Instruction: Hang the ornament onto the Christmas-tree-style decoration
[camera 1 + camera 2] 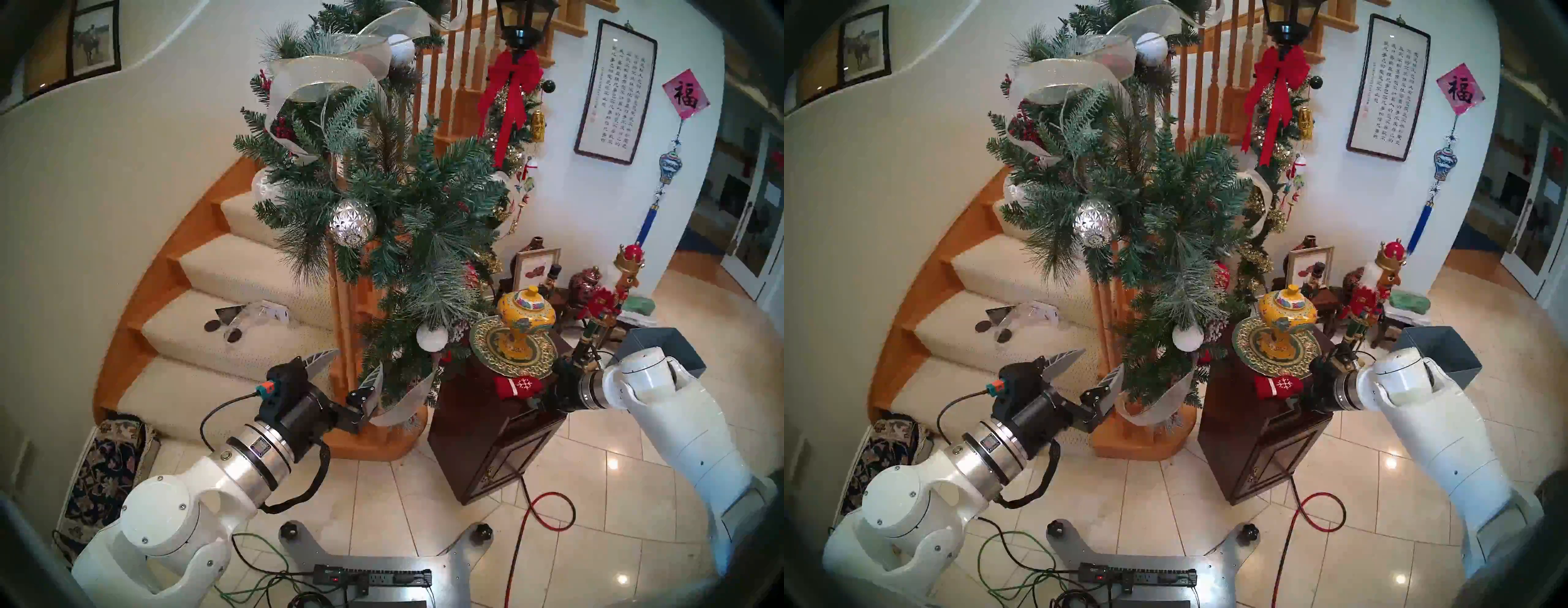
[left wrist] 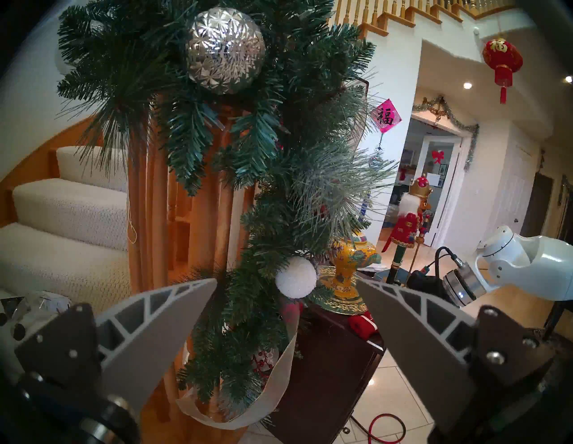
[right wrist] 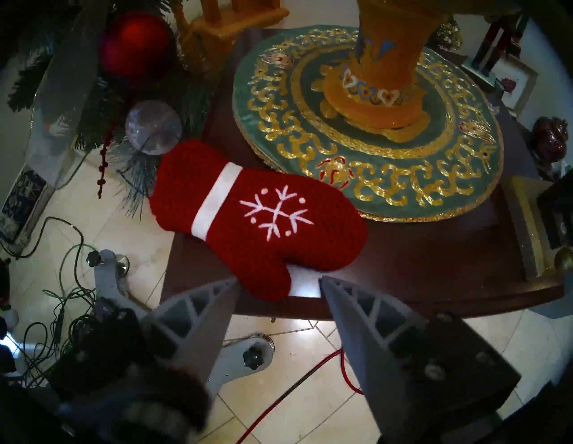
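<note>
Head views: red mitten (image 1: 518, 387) lies on the dark stand (image 1: 488, 441) at lower right, beside the garland (image 1: 382, 204); right gripper (image 1: 547, 395) sits at its edge. Left wrist view: left gripper (image 2: 286, 283) spread wide, empty, facing the garland. Right wrist view: right gripper (image 3: 280, 283) fingers apart, straddling the mitten's thumb at bottom centre, not clamped. Best to close squarely on the thumb, avoiding the green plate (image 3: 465, 173).
</note>
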`<control>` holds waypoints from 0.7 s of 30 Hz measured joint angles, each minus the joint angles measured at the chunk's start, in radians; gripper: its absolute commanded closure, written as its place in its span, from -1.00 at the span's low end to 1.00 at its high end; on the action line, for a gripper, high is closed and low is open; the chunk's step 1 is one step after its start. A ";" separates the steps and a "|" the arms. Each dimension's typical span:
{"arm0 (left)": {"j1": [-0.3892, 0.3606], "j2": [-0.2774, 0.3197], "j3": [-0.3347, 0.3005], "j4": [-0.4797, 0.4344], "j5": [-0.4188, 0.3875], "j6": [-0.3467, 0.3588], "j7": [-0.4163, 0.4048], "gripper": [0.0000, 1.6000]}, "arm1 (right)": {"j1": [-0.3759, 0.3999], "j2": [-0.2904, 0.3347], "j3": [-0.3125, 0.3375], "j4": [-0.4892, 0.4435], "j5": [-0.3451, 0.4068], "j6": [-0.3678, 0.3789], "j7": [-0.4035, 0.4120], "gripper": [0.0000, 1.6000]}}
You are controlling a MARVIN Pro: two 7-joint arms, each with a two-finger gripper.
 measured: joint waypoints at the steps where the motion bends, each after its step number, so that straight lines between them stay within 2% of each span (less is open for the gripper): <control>1: 0.000 0.000 0.000 0.000 0.000 0.000 0.000 -1.00 | -0.002 0.000 0.001 -0.001 0.001 0.000 -0.001 -0.32; 3: 0.000 0.000 0.000 0.000 0.000 0.000 0.000 -1.00 | -0.007 0.000 0.003 -0.002 0.004 0.000 -0.004 0.01; 4: 0.000 0.000 0.000 0.000 0.000 0.000 0.000 -1.00 | -0.010 0.001 0.004 -0.003 0.005 0.000 -0.005 0.11; 5: 0.000 0.000 0.000 0.000 0.000 0.000 0.000 -1.00 | -0.014 0.001 0.005 -0.004 0.007 0.000 -0.007 0.11; 6: 0.000 0.000 0.000 0.000 0.000 0.000 0.000 -1.00 | -0.016 0.001 0.005 -0.004 0.009 0.000 -0.008 0.39; 7: 0.000 0.000 0.000 0.000 0.000 0.000 0.000 -1.00 | -0.019 0.001 0.006 -0.005 0.011 0.000 -0.010 0.55; 10: 0.000 0.000 0.000 0.000 0.000 0.000 0.000 -1.00 | -0.025 0.002 0.008 -0.006 0.014 -0.001 -0.013 0.86; 12: 0.000 0.000 0.000 0.000 0.000 0.000 0.000 -1.00 | -0.029 0.002 0.009 -0.008 0.017 -0.002 -0.015 0.99; 19: 0.000 0.000 0.000 0.000 0.000 0.000 0.000 -1.00 | -0.044 0.004 0.018 -0.013 0.029 -0.006 -0.022 0.96; 20: 0.000 0.000 0.000 0.000 0.000 0.000 0.000 -1.00 | -0.047 0.005 0.019 -0.014 0.031 -0.007 -0.023 0.49; 21: 0.000 0.000 0.000 0.000 0.000 0.000 0.000 -1.00 | -0.050 0.006 0.021 -0.015 0.033 -0.007 -0.024 0.40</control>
